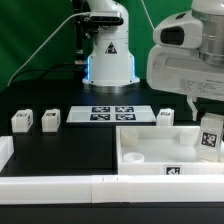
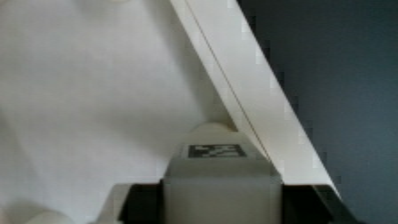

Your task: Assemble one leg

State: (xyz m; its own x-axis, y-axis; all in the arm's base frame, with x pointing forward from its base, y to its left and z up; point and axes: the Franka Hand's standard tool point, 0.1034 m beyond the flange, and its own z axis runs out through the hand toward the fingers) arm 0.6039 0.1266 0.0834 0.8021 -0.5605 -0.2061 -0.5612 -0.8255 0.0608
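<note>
On the black tabletop [image 1: 60,150], going from the exterior view's left, two small white plastic square-sectioned legs with black-and-white tags stand near the left edge: the first leg [image 1: 22,121] and, just beside it, the second leg [image 1: 50,119]. Next, toward the middle of the table and close to the robot's base, lies the thin flat white marker board [image 1: 112,112], its tags facing up. Just past the board's right end stands a third white tagged leg [image 1: 166,117].

In front of these, toward the near right corner, lies the large white square panel [image 1: 150,150] with a round socket in its corner and a small tag on its front rim.

At the exterior view's right edge, the white arm's gripper [image 1: 208,122] hangs over the panel's right side, and its fingers are closed around the fourth white tagged leg [image 1: 210,138], held upright. In the wrist view that held leg [image 2: 217,160] shows between the dark fingers [image 2: 134,205] above the panel's white surface [image 2: 89,90].
</note>
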